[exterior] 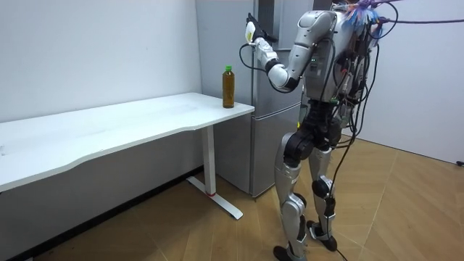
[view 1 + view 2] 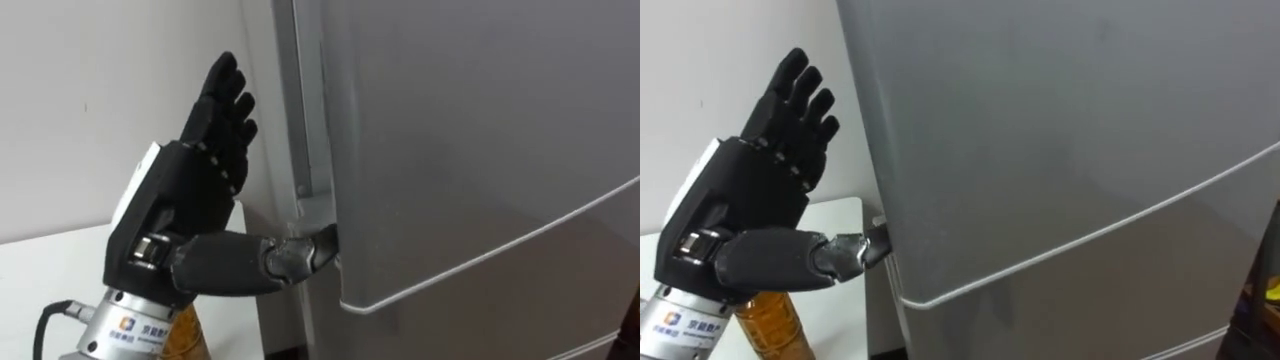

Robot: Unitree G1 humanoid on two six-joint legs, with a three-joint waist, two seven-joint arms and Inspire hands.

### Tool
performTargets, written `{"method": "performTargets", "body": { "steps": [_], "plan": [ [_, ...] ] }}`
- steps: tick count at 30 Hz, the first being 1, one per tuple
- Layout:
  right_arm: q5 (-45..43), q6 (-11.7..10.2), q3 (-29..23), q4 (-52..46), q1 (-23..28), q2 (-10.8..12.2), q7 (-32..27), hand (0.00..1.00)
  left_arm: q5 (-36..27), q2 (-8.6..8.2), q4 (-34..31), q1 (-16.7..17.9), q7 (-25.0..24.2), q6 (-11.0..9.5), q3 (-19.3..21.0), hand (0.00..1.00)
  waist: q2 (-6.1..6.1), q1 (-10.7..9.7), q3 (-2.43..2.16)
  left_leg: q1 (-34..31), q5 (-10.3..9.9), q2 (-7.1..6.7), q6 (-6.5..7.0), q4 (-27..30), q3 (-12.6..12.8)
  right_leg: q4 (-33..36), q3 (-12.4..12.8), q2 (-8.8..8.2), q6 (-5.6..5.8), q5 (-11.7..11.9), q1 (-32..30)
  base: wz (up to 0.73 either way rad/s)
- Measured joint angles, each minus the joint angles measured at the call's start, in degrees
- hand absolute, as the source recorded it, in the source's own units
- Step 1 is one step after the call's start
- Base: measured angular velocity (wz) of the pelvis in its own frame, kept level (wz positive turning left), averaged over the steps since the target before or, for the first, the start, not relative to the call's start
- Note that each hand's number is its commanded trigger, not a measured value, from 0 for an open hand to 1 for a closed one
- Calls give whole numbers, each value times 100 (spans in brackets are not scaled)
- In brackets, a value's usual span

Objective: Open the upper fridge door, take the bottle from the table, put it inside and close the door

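Against fridge door (image 2: 480,150), splayed left hand (image 2: 190,190)

Bright, even indoor light, soft, no hard shadows. Fridge door (image 2: 480,150) matte grey with faint sheen, paler strip along its left edge. Left robot hand (image 2: 178,200) dark, small highlights on metal of thumb. Room view: dim shade under table (image 1: 145,119); mild gloss on wooden floor (image 1: 406,210).
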Motion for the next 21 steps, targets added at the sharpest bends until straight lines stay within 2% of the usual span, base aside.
{"method": "performTargets", "body": {
  "steps": [7,13,21],
  "plan": [
    [2,-82,31,17,0,-3,1,0,-88,-2,-187,0,-451,-1,-134,0,8,-2,-3,-8,0,2,0,-6,-35,4,-42,2,-2,2,-7,3],
    [2,-98,62,32,0,-3,-1,0,-427,2,-254,0,-813,-2,-355,0,-11,-18,10,29,0,2,0,-4,-34,2,-37,3,-3,3,4,0],
    [13,-115,119,76,-39,-5,-5,0,-444,0,-261,-1,-1024,-1,-597,0,-19,-60,15,50,0,2,0,-5,-34,3,-35,3,-3,3,25,0]
  ]
}}
